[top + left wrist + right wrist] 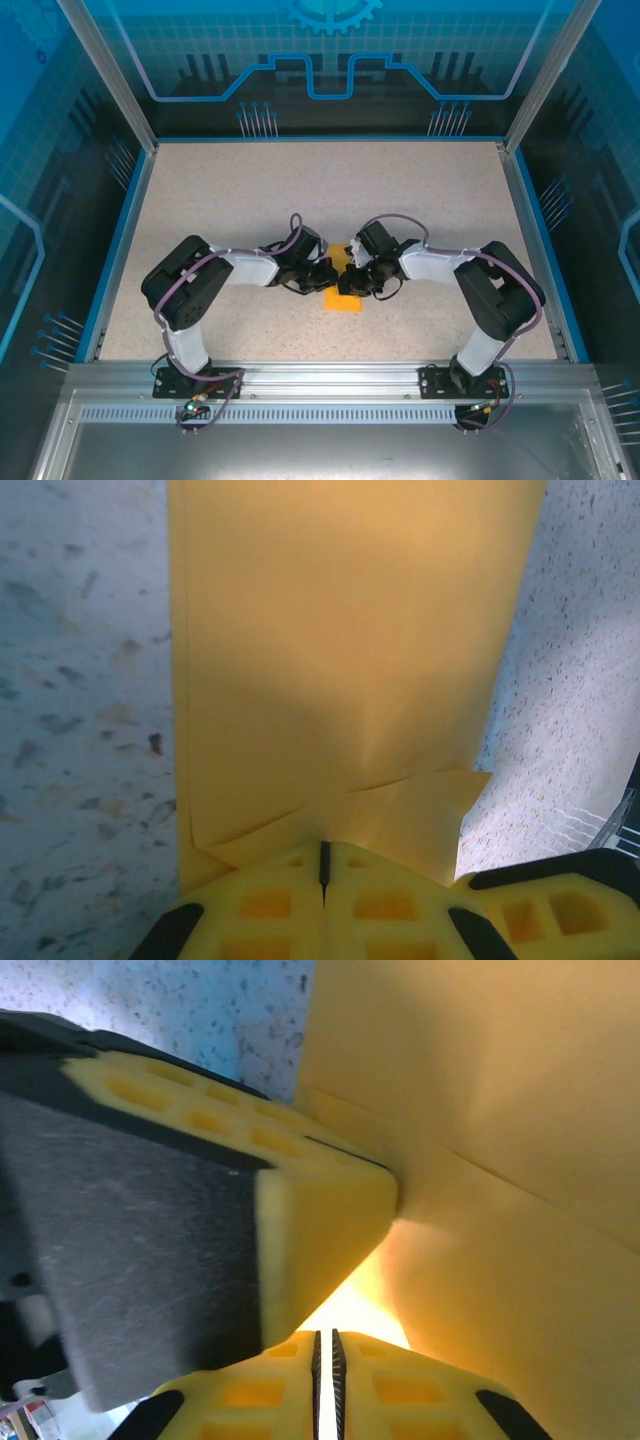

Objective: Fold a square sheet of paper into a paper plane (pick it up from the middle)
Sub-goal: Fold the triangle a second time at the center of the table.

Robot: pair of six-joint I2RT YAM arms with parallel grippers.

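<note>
The left gripper (pixel 323 865) clamps 1 folded sheet of paper (pixel 340 660), stretched just ahead of its closed fingertips. Uneven pulling could tear it or spoil the fold.

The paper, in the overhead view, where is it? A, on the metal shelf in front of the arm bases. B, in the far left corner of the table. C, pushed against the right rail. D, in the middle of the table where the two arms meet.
D: the overhead view shows the paper lying mid-table, right where the left arm and the right arm come together.
</note>
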